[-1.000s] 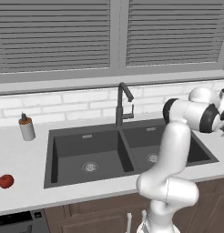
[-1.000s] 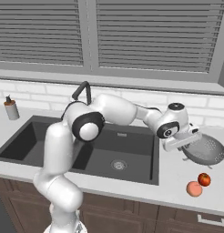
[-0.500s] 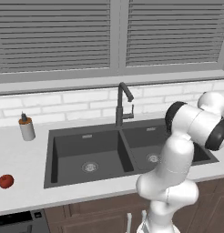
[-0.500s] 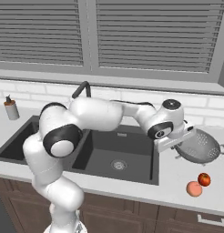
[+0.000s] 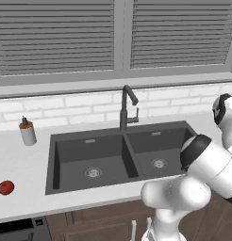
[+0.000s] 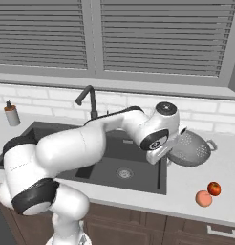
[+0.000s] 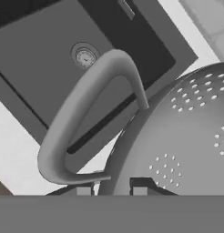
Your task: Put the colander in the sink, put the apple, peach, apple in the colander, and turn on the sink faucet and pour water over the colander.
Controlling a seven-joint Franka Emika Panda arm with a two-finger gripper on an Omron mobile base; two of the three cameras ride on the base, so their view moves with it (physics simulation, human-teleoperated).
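Observation:
My gripper (image 6: 171, 149) is shut on the rim of the silvery colander (image 6: 191, 149), which hangs tilted just above the counter at the right edge of the dark sink (image 6: 138, 168). In the hand view the colander (image 7: 186, 136) bulks at the right, its loop handle (image 7: 82, 127) arches over the sink (image 7: 45, 54), and my gripper (image 7: 112, 187) clamps the rim. A peach (image 6: 203, 198) and a red apple (image 6: 214, 188) lie on the counter near the front right. Another red apple (image 5: 6, 187) lies far left of the sink (image 5: 113, 150). The faucet (image 5: 127, 107) stands behind the divider, with no water running.
A small grey soap dispenser (image 5: 27, 132) stands on the counter left of the sink. A white brick backsplash and shuttered windows run behind. My arm's white links stretch across the left basin in the right base view.
My gripper has carried the colander a little to the left, from over the counter toward the sink's right edge. The fruits have not moved.

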